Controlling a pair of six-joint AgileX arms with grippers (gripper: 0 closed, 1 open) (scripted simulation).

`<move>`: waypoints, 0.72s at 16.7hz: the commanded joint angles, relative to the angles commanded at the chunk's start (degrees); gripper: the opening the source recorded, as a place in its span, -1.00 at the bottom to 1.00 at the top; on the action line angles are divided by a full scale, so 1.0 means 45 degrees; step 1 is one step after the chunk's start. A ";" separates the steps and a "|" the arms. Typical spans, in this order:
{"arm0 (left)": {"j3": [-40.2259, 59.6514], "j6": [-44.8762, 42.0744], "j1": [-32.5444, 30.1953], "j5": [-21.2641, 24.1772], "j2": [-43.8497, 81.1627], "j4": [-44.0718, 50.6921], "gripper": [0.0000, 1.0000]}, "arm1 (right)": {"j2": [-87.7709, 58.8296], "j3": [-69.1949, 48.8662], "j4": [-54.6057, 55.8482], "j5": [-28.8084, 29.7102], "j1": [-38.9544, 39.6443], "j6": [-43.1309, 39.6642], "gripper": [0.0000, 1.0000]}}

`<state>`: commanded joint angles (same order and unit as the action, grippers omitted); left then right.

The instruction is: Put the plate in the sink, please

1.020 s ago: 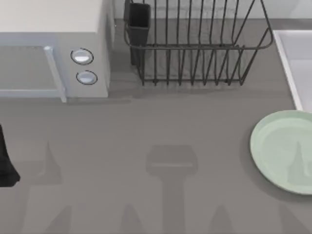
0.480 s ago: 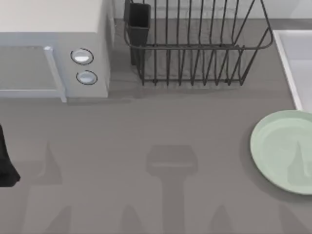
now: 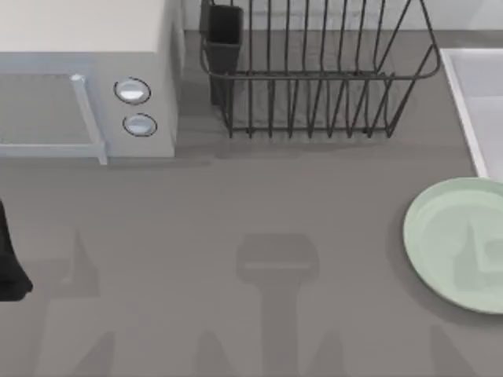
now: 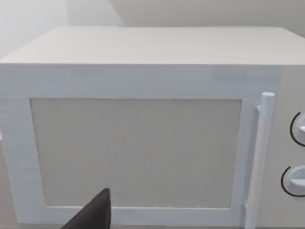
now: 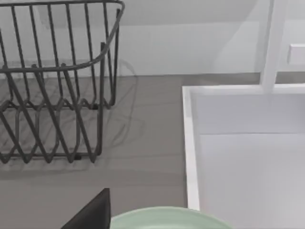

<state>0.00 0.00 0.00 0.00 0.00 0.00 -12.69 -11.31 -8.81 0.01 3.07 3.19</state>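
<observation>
The pale mint-green plate [image 3: 456,243] lies flat on the grey counter at the right edge of the top view, partly cut off by it. Its far rim [image 5: 167,218] also shows in the right wrist view. The light grey-white sink [image 3: 471,94] sits behind the plate at the far right, and its raised rim [image 5: 190,143] and basin show in the right wrist view. A dark part of my right gripper [image 5: 93,212] shows in that view too, left of the plate's rim. My left arm [image 3: 8,259] is parked at the table's left edge.
A dark wire dish rack [image 3: 314,78] with a black cup holder stands at the back middle, left of the sink. A white microwave [image 3: 78,78] fills the back left, and the left wrist view faces its door [image 4: 143,143]. Bare grey counter lies between them.
The shadow on the plate has changed from a narrow spike to a broader block, and the shadows near the front edge have shifted left. The plate and the left arm have not moved.
</observation>
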 joint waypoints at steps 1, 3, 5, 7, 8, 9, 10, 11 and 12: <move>0.0000 0.0000 0.0000 0.0000 0.0000 0.0000 1.00 | -0.0930 -0.0746 -0.0578 0.0000 0.0201 0.0209 1.00; 0.0000 0.0000 0.0000 0.0000 0.0000 0.0000 1.00 | -0.3090 -0.2419 -0.1871 0.0001 0.0652 0.0678 1.00; 0.0000 0.0000 0.0000 0.0000 0.0000 0.0000 1.00 | -0.5552 -0.4260 -0.3291 0.0003 0.1147 0.1192 1.00; 0.0000 0.0000 0.0000 0.0000 0.0000 0.0000 1.00 | -0.8190 -0.6192 -0.4781 0.0004 0.1666 0.1731 1.00; 0.0000 0.0000 0.0000 0.0000 0.0000 0.0000 1.00 | -0.9533 -0.7169 -0.5532 0.0004 0.1927 0.2003 1.00; 0.0000 0.0000 0.0000 0.0000 0.0000 0.0000 1.00 | -1.0873 -0.8140 -0.6278 0.0005 0.2187 0.2273 1.00; 0.0000 0.0000 0.0000 0.0000 0.0000 0.0000 1.00 | -1.2196 -0.9093 -0.7011 0.0005 0.2442 0.2538 1.00; 0.0000 0.0000 0.0000 0.0000 0.0000 0.0000 1.00 | -1.3485 -1.0019 -0.7721 0.0006 0.2690 0.2796 1.00; 0.0000 0.0000 0.0000 0.0000 0.0000 0.0000 1.00 | -1.4727 -1.0908 -0.8401 0.0006 0.2927 0.3042 1.00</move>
<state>0.00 0.00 0.00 0.00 0.00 0.00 -78.96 -60.39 -46.61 0.04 16.24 16.88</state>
